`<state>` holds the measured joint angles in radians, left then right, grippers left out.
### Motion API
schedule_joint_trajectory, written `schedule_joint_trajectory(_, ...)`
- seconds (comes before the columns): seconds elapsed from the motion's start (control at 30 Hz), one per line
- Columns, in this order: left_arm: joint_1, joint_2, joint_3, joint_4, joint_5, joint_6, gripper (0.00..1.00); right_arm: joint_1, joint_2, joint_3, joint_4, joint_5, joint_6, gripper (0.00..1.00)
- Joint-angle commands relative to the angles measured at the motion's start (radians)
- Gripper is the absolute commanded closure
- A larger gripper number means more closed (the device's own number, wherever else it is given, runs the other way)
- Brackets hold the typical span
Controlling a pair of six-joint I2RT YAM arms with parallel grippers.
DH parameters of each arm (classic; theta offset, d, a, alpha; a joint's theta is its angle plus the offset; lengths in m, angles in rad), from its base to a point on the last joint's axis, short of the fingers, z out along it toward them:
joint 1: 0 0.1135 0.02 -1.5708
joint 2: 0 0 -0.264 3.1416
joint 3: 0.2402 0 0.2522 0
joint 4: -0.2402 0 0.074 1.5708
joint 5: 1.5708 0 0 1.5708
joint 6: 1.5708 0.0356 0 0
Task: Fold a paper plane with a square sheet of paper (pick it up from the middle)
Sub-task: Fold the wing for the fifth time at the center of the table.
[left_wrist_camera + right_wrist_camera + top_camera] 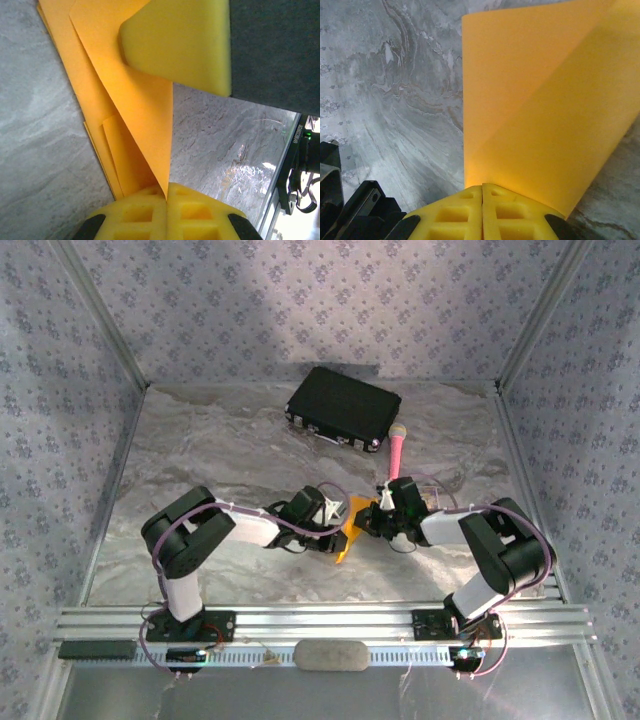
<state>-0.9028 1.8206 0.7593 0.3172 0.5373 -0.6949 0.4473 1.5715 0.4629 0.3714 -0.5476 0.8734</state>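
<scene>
Plainly, we are partway through the folding, not near its end. The square sheet of paper [350, 535] is held between the 2 arms, over the near middle of the counter [230, 440]. It is well apart from the black case [343, 406] and the pink microphone [397, 452] farther back.

In the left wrist view, the left jaws are pressed together on the lower tip of a raised flap. Beneath that flap we see at least 2 more layers lying flat on the counter. In the right wrist view, the right jaws are likewise closed on an edge of the sheet. The sheet rises from them as a broad panel with 1 faint diagonal crease.

We judge that the early folds are made, since layers overlap. The shape is a wide wedge, though, not a slim dart. Narrowing the wings and pressing a sharp centre crease look left to do.
</scene>
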Motion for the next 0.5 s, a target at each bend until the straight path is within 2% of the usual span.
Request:
schedule_joint_trajectory(0.0, -0.011, 0.067, -0.021, -0.092, -0.003, -0.003, 1.00, -0.010, 0.024, 0.009, -0.018, 0.004, -0.024, 0.93)
schedule_joint_trajectory(0.2, -0.011, 0.057, -0.030, -0.080, -0.010, -0.012, 1.00, -0.015, -0.019, -0.003, -0.014, -0.001, -0.010, 0.91)
schedule_joint_trajectory(0.33, -0.006, 0.048, -0.053, -0.034, -0.007, -0.043, 1.00, -0.036, -0.111, 0.011, -0.098, 0.015, -0.048, 0.89)
schedule_joint_trajectory(0.47, 0.013, 0.039, -0.083, 0.006, -0.007, -0.076, 1.00, -0.060, -0.151, 0.012, -0.141, -0.019, -0.085, 0.88)
